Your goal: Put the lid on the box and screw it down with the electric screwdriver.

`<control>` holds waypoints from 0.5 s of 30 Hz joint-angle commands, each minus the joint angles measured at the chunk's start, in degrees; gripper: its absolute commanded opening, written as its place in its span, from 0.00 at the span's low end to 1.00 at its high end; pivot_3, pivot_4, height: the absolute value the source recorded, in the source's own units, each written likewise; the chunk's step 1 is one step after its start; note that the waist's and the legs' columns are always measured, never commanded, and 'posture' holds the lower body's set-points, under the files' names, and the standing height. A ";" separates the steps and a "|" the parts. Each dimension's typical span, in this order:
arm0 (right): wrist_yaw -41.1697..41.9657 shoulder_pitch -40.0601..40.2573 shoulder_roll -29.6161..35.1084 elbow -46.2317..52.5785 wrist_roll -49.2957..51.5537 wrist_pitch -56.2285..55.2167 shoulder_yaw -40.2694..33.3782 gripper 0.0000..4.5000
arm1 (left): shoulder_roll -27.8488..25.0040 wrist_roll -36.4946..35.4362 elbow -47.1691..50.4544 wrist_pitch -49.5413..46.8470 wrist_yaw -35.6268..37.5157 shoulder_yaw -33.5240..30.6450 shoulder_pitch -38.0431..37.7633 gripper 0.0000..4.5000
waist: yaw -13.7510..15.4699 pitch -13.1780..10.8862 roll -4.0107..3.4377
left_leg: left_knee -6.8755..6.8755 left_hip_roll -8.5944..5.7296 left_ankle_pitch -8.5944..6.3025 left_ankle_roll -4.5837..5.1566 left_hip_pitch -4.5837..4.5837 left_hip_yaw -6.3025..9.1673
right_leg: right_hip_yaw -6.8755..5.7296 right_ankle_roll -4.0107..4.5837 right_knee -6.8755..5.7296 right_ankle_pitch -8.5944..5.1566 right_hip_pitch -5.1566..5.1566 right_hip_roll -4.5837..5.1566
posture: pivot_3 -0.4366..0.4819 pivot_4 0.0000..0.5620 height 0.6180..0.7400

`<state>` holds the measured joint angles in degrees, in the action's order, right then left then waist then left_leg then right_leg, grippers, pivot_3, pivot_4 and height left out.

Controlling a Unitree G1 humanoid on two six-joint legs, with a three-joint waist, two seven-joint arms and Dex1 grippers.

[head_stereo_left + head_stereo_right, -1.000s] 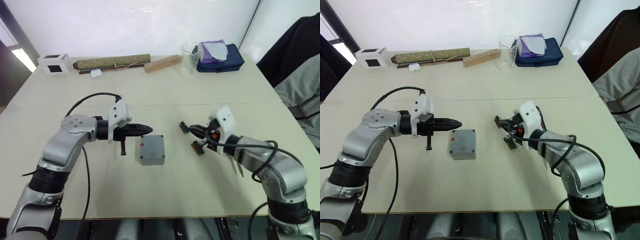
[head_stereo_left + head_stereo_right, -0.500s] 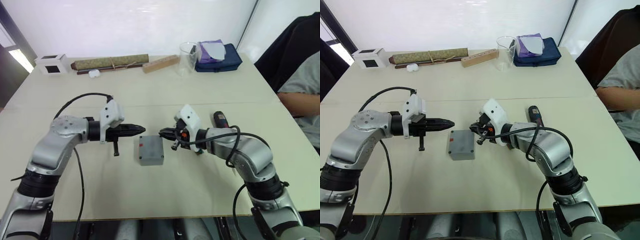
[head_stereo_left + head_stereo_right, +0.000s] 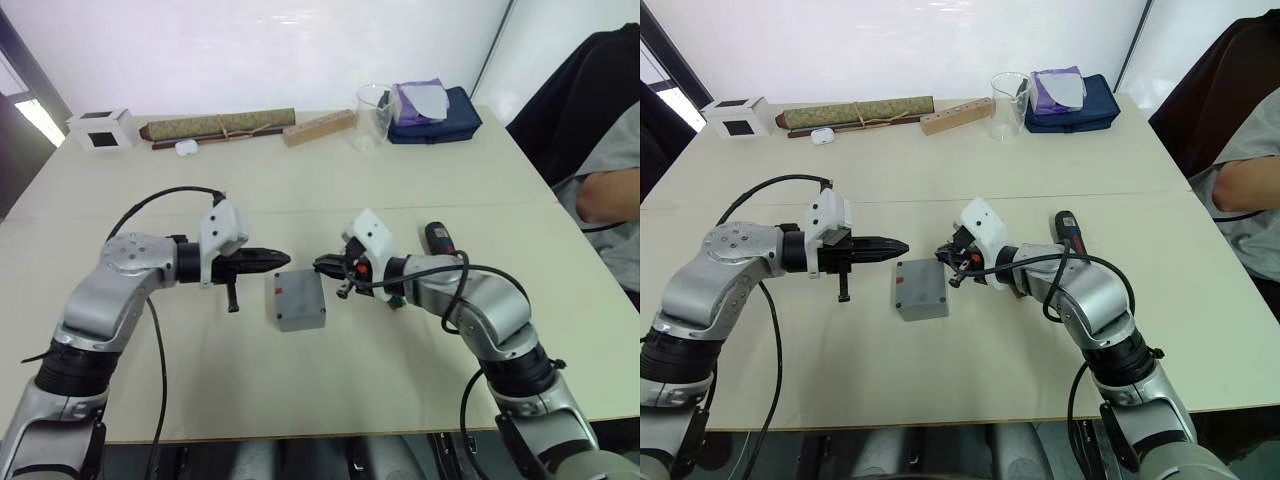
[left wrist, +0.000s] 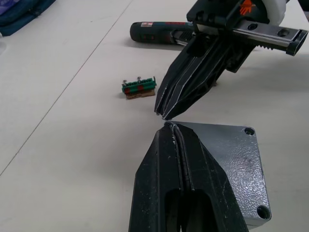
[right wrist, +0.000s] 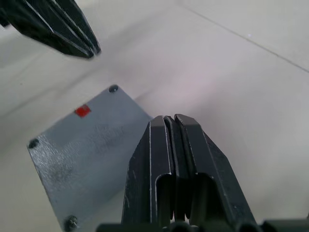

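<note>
The grey box (image 3: 923,313) sits mid-table with the flat grey lid (image 3: 298,295) lying on top of it. The lid carries a small red mark and has corner screw holes. My left gripper (image 3: 288,259) is shut and empty, its tip just over the lid's far edge. From the other side my right gripper (image 3: 318,265) points in, shut on a small screw. The two tips almost meet above that edge, as the left wrist view shows. The black electric screwdriver (image 3: 439,240) lies on the table behind my right forearm, apart from both grippers.
A small green terminal block (image 4: 139,87) lies between the box and the screwdriver. Along the far edge stand a white cube (image 3: 100,128), a brown roll (image 3: 220,125), a wooden block (image 3: 320,127), a glass beaker (image 3: 376,103) and a blue pouch (image 3: 435,105). A person's arm (image 3: 605,190) rests at the right.
My right gripper has swung left from the table's right side to the box, leaving the screwdriver lying behind it. The left gripper stayed by the box.
</note>
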<state>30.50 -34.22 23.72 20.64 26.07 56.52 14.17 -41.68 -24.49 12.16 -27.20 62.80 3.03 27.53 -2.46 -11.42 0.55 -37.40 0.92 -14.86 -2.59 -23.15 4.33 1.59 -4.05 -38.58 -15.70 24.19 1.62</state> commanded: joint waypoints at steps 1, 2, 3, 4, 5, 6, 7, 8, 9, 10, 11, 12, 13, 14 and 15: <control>0.36 -0.94 -0.20 2.54 0.46 0.02 -0.91 0.01 | -0.17 -1.15 2.09 0.16 -0.30 -1.43 0.18 0.00 | 0.01 0.00 0.00 | 0.00 0.00 0.00 0.00 0.00 0.00 | 0.00 0.00 0.00 0.00 0.00 0.01 | 0.48 0.27 0.97; 0.30 -0.94 -0.33 2.79 0.57 0.23 -1.01 0.01 | -0.21 -1.15 2.15 0.18 -0.31 -1.43 0.12 0.00 | 0.02 0.00 0.00 | 0.00 0.00 0.00 0.00 -0.01 0.00 | 0.00 0.00 0.00 0.00 0.00 0.01 | 0.48 0.27 0.97; 0.30 -0.94 -0.53 2.96 0.75 0.39 -1.08 0.01 | -0.27 -1.19 2.20 0.13 -0.35 -1.49 0.06 0.00 | 0.02 0.00 0.00 | 0.00 0.00 0.00 0.00 -0.01 0.00 | 0.00 0.00 0.00 0.00 0.00 0.01 | 0.48 0.27 0.97; 0.31 -0.94 -0.66 3.02 0.81 0.49 -1.11 0.01 | -0.32 -1.22 2.23 0.11 -0.38 -1.52 0.03 0.00 | 0.02 0.00 0.00 | 0.00 0.00 0.00 0.00 -0.01 0.00 | 0.00 0.00 0.00 0.00 0.00 0.01 | 0.48 0.27 0.97; 0.32 -0.86 -0.78 2.92 0.70 0.41 -0.97 0.01 | -0.36 -1.21 2.28 0.11 -0.42 -1.53 -0.01 0.00 | 0.02 0.00 0.00 | 0.00 0.00 0.00 0.00 -0.01 0.00 | 0.00 0.00 0.00 0.00 0.00 0.01 | 0.48 0.27 0.97; 0.28 -0.74 -0.89 2.82 0.51 0.30 -0.74 0.01 | -0.46 -1.24 2.39 0.11 -0.42 -1.61 -0.12 0.00 | 0.02 0.00 0.00 | 0.00 0.00 0.00 0.00 0.00 0.00 | 0.00 0.00 0.00 0.00 0.00 0.01 | 0.48 0.27 0.97; 0.37 -0.58 -0.90 2.58 0.23 -0.01 -0.41 0.01 | -0.54 -1.31 2.50 0.02 -0.46 -1.70 -0.21 0.00 | 0.00 0.00 0.00 | 0.00 0.00 0.00 0.00 -0.01 0.00 | 0.00 0.00 0.00 0.00 0.00 0.01 | 0.48 0.27 0.97; 0.40 -0.42 -0.95 2.31 0.01 -0.29 -0.21 0.01 | -0.64 -1.37 2.68 -0.07 -0.49 -1.79 -0.39 0.00 | -0.03 0.00 0.00 | 0.00 0.00 0.00 0.00 0.00 0.00 | 0.00 0.00 0.00 0.00 0.00 0.01 | 0.48 0.27 0.97; 0.39 -0.29 -1.00 2.28 -0.09 -0.39 -0.11 0.01 | -0.74 -1.46 2.91 -0.17 -0.50 -1.90 -0.58 0.00 | -0.04 0.00 0.00 | 0.00 0.00 0.00 0.00 0.00 0.00 | 0.00 0.00 0.00 0.00 0.00 0.01 | 0.48 0.27 0.97; 0.45 -0.21 -1.04 1.97 -0.25 -0.67 -0.01 0.01 | -0.92 -1.58 3.20 -0.30 -0.44 -2.00 -0.81 0.00 | -0.04 0.00 0.00 | 0.00 0.00 0.00 0.00 0.00 0.00 | 0.00 0.00 0.00 0.00 0.00 0.01 | 0.48 0.27 0.97; 0.51 -0.06 -1.02 1.66 -0.48 -1.05 0.09 0.01 | -1.10 -1.72 3.52 -0.42 -0.39 -2.16 -1.07 0.00 | -0.04 0.00 0.00 | 0.01 0.00 0.00 0.00 0.00 0.00 | 0.00 0.00 0.00 0.00 0.00 0.00 | 0.48 0.27 0.97; 0.60 0.07 -0.98 1.25 -0.71 -1.43 0.14 0.01 | -1.26 -1.79 3.68 -0.54 -0.40 -2.30 -1.20 0.00 | -0.02 0.00 0.00 | 0.01 0.00 0.00 0.00 0.00 0.00 | 0.00 0.00 0.00 0.00 0.00 0.00 | 0.48 0.27 0.97; 0.59 0.20 -0.98 1.09 -0.86 -1.62 0.19 0.01 | -1.43 -1.90 3.88 -0.63 -0.42 -2.47 -1.38 0.00 | 0.00 0.00 0.00 | 0.01 0.00 0.00 0.00 0.00 0.00 | 0.00 0.00 0.00 0.00 0.00 0.00 | 0.48 0.27 0.97; 0.63 0.31 -1.13 0.79 -0.95 -1.90 0.15 0.01 | -1.59 -2.03 4.08 -0.79 -0.56 -2.65 -1.55 0.00 | 0.01 0.00 0.00 | 0.01 0.00 0.00 0.00 0.00 0.00 | 0.00 0.00 0.00 0.00 0.00 0.01 | 0.48 0.27 0.97; 0.67 0.37 -1.26 0.60 -1.01 -2.08 0.10 0.01 | -1.72 -2.15 4.23 -0.92 -0.69 -2.75 -1.67 0.00 | 0.01 0.00 0.00 | 0.01 0.00 0.00 0.00 0.00 0.00 | 0.00 0.00 0.00 0.00 0.00 0.01 | 0.48 0.27 0.97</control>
<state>30.81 -33.76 23.12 20.84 25.14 55.94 14.47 -42.60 -25.63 14.25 -28.15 62.30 2.42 25.87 -2.46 -11.42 0.55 -37.39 0.92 -14.86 -2.59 -23.15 4.32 1.60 -4.05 -38.58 -15.70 24.19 1.63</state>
